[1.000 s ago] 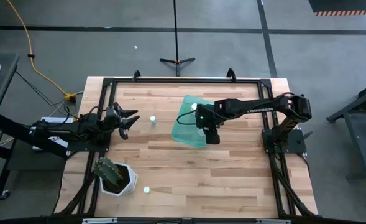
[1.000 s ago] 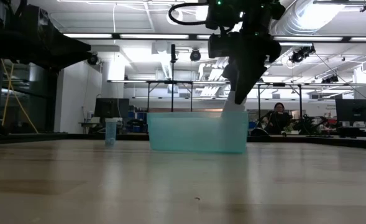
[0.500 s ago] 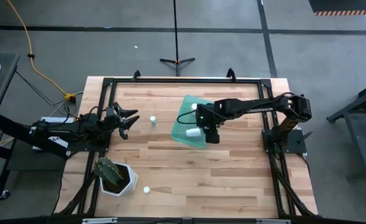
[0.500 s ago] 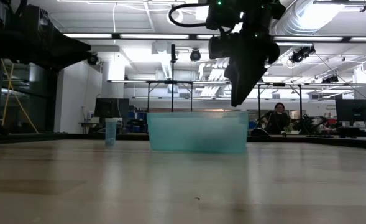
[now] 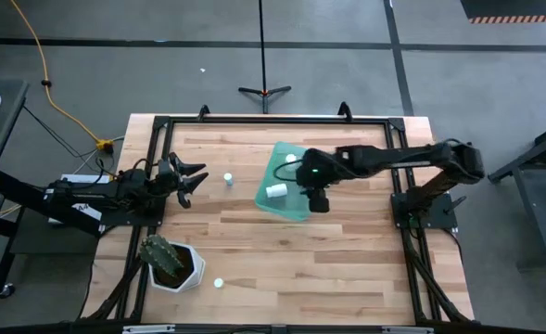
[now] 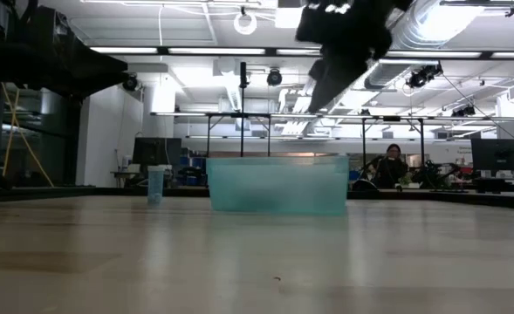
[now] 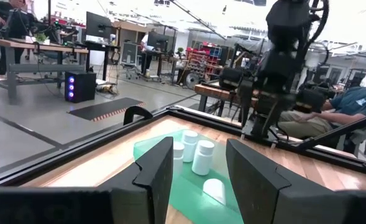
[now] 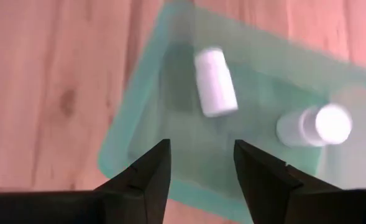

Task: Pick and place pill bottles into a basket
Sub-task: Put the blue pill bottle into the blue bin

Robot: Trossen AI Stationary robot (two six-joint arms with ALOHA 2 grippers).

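Observation:
The teal basket [image 5: 288, 186] sits mid-table and also shows in the low view [image 6: 278, 184]. One white pill bottle [image 5: 275, 191] lies on its side inside it, and another [image 5: 291, 160] stands upright at its far end. My right gripper [image 5: 311, 197] hangs open and empty above the basket's near part, with the lying bottle [image 8: 215, 82] below it. A third bottle [image 5: 228, 178] stands on the table left of the basket. Another [image 5: 219, 283] stands near the front edge. My left gripper [image 5: 195, 181] waits open at the table's left side.
A white hexagonal cactus pot [image 5: 171, 263] stands at the near left corner. A black frame [image 5: 273, 119] runs round the table's edges. Bare wood lies in front of the basket. A seated person [image 7: 363, 99] shows beyond the table's right side.
My right gripper has let go of the pill bottle over the basket and has risen. The bottle has dropped into the basket, rolled a little toward the table's left, and lies on its side.

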